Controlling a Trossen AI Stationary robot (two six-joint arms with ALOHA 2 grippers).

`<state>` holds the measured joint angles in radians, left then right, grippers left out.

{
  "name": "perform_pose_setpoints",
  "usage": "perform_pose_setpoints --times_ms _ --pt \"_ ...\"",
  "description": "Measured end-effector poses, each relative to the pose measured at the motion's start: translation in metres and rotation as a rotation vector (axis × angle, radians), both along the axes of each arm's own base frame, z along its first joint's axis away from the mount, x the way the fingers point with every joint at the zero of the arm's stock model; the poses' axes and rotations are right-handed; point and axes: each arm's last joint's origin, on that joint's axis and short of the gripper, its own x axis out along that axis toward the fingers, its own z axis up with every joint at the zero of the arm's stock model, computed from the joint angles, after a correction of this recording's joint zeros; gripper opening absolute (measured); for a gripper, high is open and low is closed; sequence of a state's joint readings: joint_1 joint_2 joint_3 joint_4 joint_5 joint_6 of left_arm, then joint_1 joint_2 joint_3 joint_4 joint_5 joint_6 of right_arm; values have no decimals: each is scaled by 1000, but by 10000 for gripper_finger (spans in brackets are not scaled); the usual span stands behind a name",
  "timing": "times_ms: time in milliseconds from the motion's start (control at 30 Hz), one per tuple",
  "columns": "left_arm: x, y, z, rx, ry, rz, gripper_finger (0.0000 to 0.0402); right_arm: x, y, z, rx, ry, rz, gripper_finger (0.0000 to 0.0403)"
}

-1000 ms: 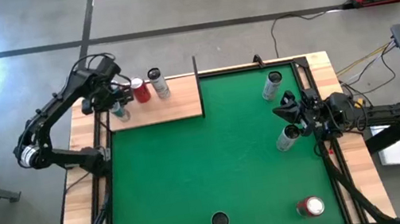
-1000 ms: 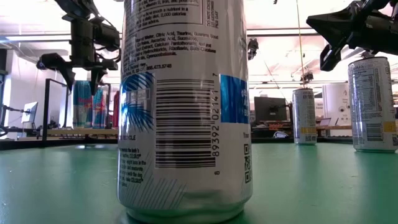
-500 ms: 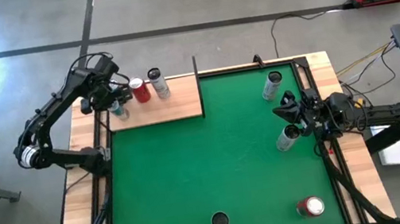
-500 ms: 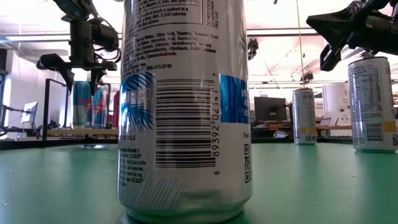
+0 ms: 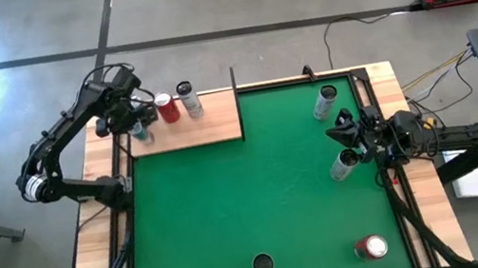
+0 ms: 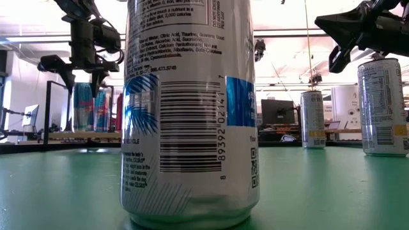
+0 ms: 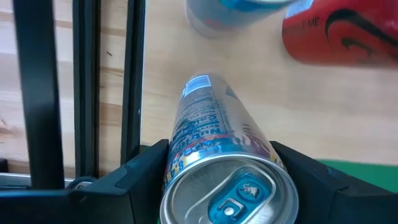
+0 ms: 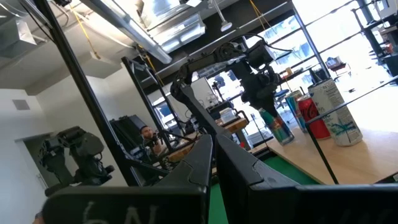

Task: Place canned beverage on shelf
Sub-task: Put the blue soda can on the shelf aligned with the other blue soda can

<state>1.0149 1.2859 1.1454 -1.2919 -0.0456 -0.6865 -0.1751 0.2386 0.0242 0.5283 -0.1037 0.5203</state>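
A blue can [image 7: 214,149] is seen standing on the shelf [image 5: 209,124], directly below the left gripper [image 7: 217,180], whose fingers are spread on either side of it, apparently released.

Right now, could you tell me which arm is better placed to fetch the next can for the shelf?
The right. The right gripper hovers at the mat's right edge between two silver cans. The left gripper is over the shelf, fingers either side of a blue-and-silver can standing there.
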Motion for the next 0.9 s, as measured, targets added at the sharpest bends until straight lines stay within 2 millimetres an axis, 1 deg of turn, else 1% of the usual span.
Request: perform_pose_setpoints --times_ms 100,233,467,767,900 --pt "-1 -2 2 -21 7 -32 240 0 0 0 0 0 0 13" --pt "1 1 8 15 -2 -88 240 0 0 0 0 0 0 13" --pt "2 4 9 19 16 -168 240 0 0 0 0 0 0 13" --pt "2 4 9 20 27 -170 240 0 0 0 0 0 0 13" --pt "3 5 5 3 31 -156 240 0 0 0 0 0 0 13"
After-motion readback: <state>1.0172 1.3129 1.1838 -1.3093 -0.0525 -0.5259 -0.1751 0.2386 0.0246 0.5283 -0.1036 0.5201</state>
